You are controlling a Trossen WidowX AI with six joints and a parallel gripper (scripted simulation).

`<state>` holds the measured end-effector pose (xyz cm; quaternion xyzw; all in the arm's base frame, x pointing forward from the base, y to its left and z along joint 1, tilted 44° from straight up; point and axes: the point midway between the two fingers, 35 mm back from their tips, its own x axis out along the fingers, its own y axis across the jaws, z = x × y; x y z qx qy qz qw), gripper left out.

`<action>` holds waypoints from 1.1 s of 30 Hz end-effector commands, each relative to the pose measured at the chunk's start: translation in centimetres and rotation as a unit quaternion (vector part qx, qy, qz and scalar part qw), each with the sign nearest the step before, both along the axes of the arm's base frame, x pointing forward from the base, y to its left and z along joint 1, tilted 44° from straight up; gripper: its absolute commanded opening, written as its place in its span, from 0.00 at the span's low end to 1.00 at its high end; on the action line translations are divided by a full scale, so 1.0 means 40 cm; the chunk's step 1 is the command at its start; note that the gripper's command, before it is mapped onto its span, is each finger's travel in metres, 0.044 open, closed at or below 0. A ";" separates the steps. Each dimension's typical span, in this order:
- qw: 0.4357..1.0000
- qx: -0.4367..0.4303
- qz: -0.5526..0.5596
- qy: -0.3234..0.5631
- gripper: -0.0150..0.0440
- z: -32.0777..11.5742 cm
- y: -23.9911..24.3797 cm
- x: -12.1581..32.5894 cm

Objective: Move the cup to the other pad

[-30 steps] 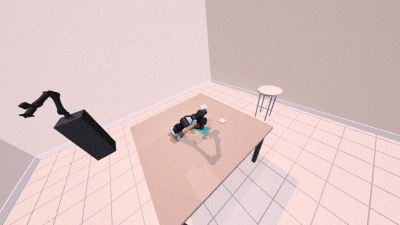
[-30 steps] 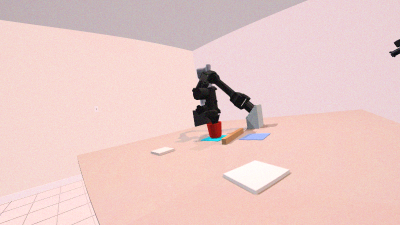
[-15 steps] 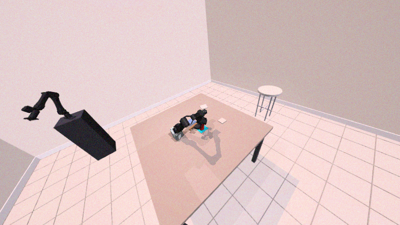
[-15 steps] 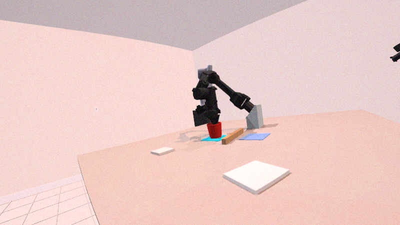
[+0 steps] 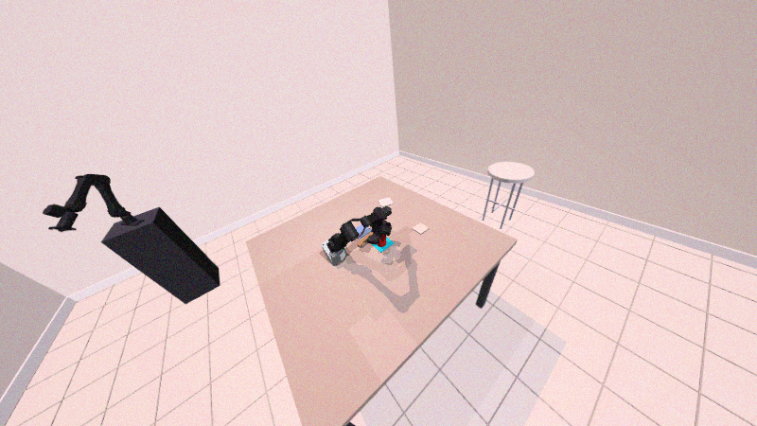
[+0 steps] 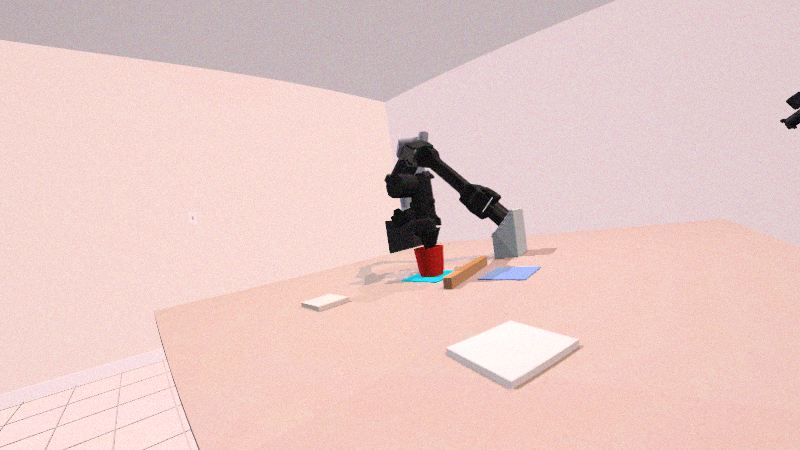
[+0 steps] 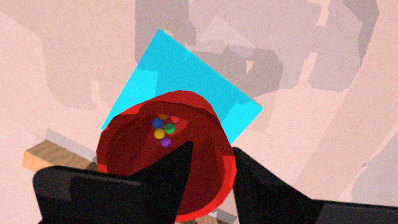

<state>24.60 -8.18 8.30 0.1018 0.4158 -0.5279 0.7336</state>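
The red cup [image 5: 381, 240] [image 6: 429, 261] [image 7: 120, 150] stands upright on the cyan pad [image 5: 389, 246] [image 6: 412, 278] [image 7: 175, 70]. Several coloured marbles [image 7: 170, 128] lie at the bottom inside it in the wrist view. My gripper [image 6: 429, 245] [image 7: 211, 150] is open a little at the cup's rim. One finger is inside the cup and the other is outside, with the cup's wall between them and a gap showing. The blue pad [image 5: 362, 231] [image 6: 511, 273] lies bare on the other side of the wooden bar. No marbles show outside the cup.
The wooden bar [image 5: 363, 240] [image 6: 467, 271] [image 7: 55, 152] lies between the two pads. Two white tiles [image 6: 326, 302] [image 6: 511, 352] lie on the table farther from my base. A round stool [image 5: 510, 170] and a black pedestal [image 5: 164, 254] with another arm stand off the table.
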 end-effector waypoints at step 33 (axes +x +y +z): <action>1.000 -0.001 0.000 -0.001 0.47 0.076 0.081 -0.008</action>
